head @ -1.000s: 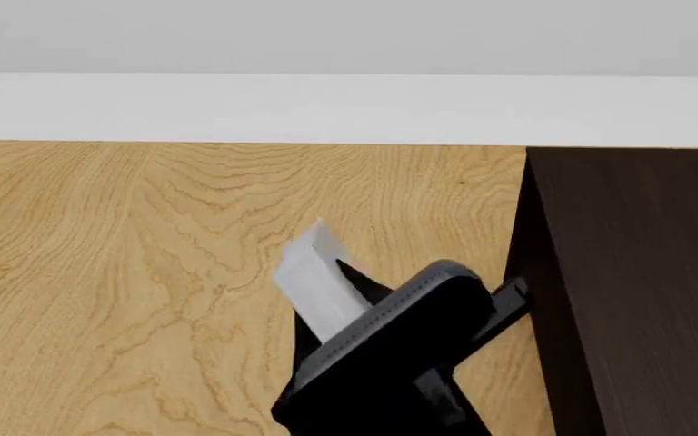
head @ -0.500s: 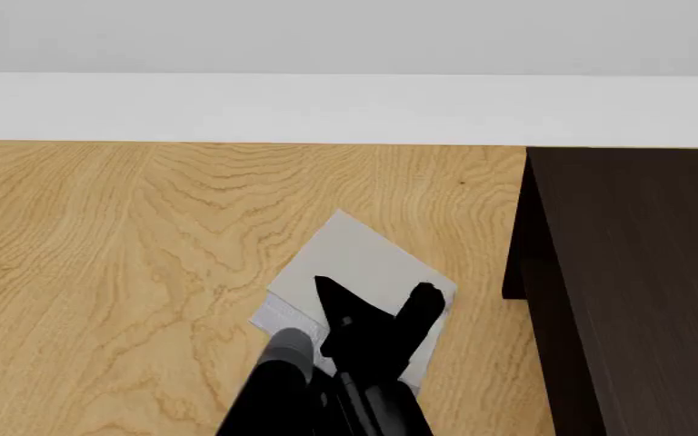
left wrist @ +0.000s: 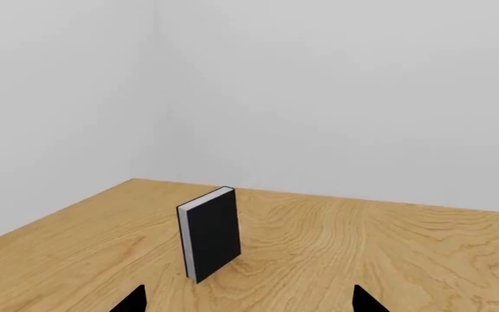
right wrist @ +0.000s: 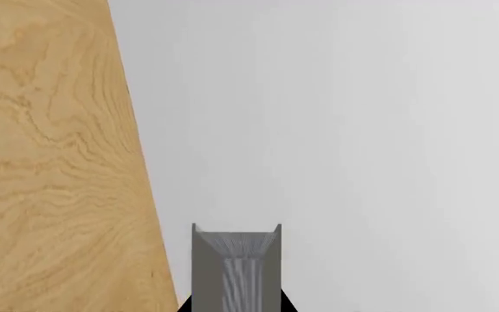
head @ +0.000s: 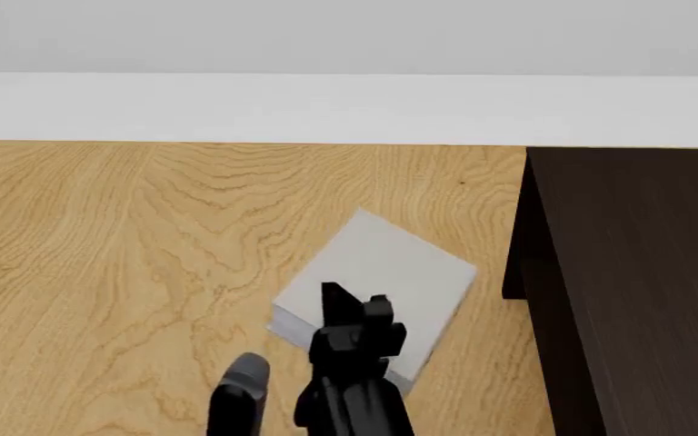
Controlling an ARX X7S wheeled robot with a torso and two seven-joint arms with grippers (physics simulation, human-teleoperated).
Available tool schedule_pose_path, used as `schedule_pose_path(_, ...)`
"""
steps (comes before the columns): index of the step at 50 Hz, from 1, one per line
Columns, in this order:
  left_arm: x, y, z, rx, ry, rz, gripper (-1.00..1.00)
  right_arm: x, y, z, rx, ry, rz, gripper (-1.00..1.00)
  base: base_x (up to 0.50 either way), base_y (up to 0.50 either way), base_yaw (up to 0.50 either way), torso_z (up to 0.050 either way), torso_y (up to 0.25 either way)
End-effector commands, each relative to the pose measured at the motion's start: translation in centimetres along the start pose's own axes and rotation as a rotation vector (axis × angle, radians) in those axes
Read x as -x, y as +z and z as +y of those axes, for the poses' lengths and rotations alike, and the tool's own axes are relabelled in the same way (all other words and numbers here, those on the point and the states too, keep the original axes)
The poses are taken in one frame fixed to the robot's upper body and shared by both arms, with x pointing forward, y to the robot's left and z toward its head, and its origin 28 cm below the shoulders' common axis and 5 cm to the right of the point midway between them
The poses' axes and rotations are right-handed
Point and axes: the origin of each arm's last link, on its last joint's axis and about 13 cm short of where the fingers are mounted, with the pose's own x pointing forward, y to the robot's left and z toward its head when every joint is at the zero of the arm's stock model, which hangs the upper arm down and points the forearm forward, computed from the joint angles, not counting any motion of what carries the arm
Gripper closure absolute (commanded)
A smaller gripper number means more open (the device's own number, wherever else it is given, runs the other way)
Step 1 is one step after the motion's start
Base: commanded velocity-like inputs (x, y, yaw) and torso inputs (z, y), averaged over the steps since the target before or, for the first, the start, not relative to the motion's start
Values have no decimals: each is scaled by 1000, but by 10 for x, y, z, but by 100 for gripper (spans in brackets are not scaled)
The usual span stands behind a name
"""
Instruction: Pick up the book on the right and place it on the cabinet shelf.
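Book (head: 380, 272), light grey, is showing in the head view over the wooden table (head: 106, 272), the right gripper (head: 355, 318) clamping its near edge, left of the dark cabinet shelf (head: 640, 272). Right wrist view: fingers are pinching its spine (right wrist: 236, 266). Left wrist view: left gripper (left wrist: 247, 300) fingertips are spreading apart before an upright black book (left wrist: 208, 234).

Above the desk (head: 106, 254), the book (head: 385, 272) is held between the open middle and the cabinet (head: 634, 291), which stands along the right side. The right tool (head: 355, 313) is at the book's near edge, in front of it. Seen from the left wrist, another book (left wrist: 208, 234) stands upright on the desk, ahead of the left tool (left wrist: 247, 300).
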Motion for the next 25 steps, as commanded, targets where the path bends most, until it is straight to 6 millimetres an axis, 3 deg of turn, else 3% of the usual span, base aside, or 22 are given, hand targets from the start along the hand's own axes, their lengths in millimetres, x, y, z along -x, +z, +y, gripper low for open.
schedule_pose_path(1,-1,0,-1,-1,-5,-3,-100,-16,-5,4,61,-138,18,100,0,0,0,0,0)
schedule_pose_path(25,0,-4,0,3,-9,-2,-100,-34,-15,40,112,-176,124,100,0,0,0,0,1)
